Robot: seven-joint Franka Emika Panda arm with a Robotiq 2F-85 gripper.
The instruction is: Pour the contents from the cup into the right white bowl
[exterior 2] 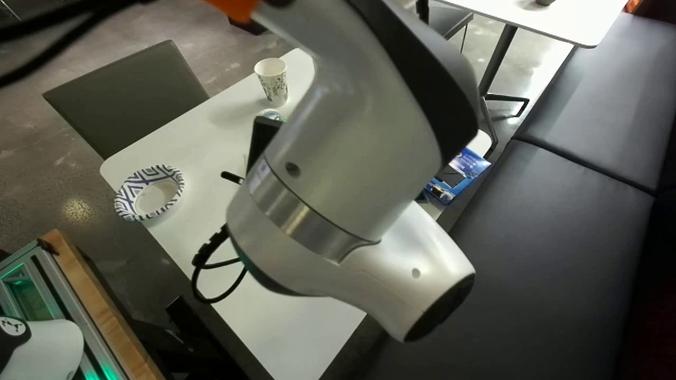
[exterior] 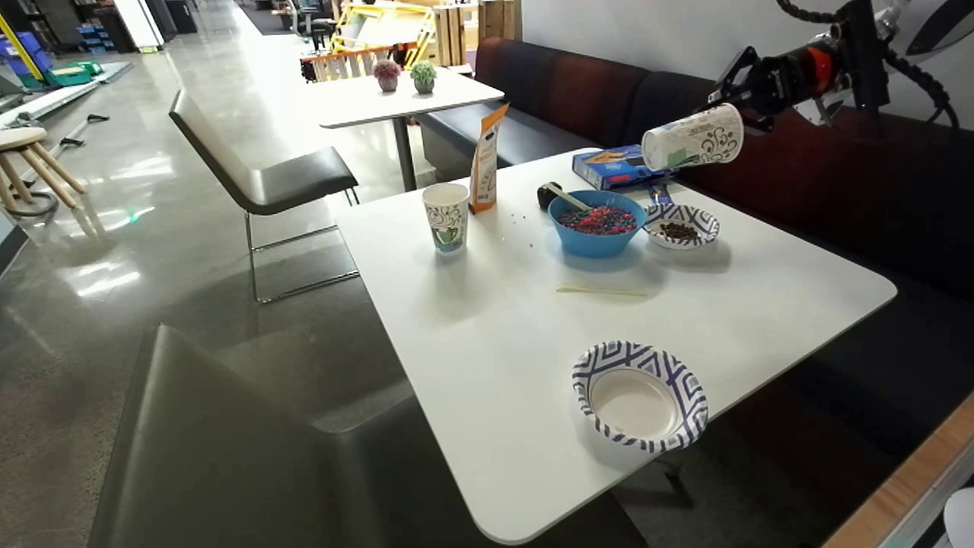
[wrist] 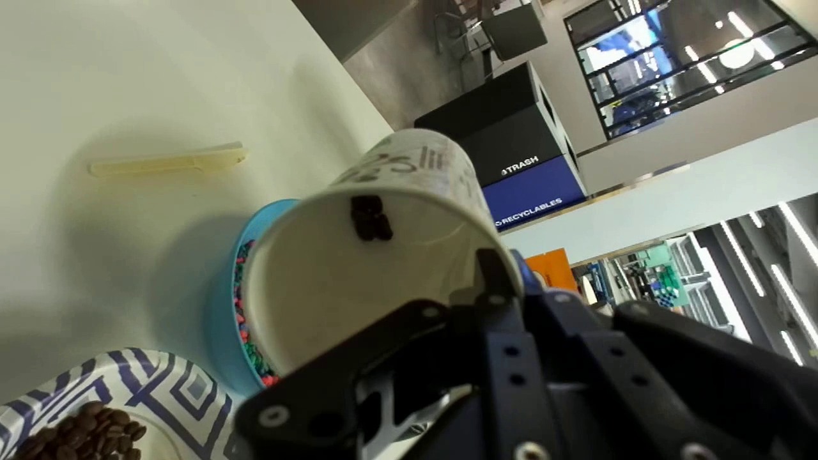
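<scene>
Wrist view alone shows dark pieces (wrist: 370, 218) inside the tilted cup (wrist: 348, 281), jaws holding its wall; only in an exterior view do both patterned bowls (exterior: 636, 403) appear together.

Glare straight off floor (exterior: 259, 84): nearly white between ten and eleven o'clock in exterior view, hard streaks at nine! Tabletop (exterior: 487, 327) bright, faint soft shadow under blue bowl (exterior: 597, 243); bench (exterior: 913, 228) at three sunk near-black. In exterior view, green glow along rail (exterior 2: 108, 369) at eight, silvery sheen on arm (exterior 2: 348, 132). Wrist view: strip lights (wrist: 799, 234) blazing at three, tabletop shadows overlapping, soft-edged at nine, cup (wrist: 358, 275) interior half-shaded, far-off detail soft.
</scene>
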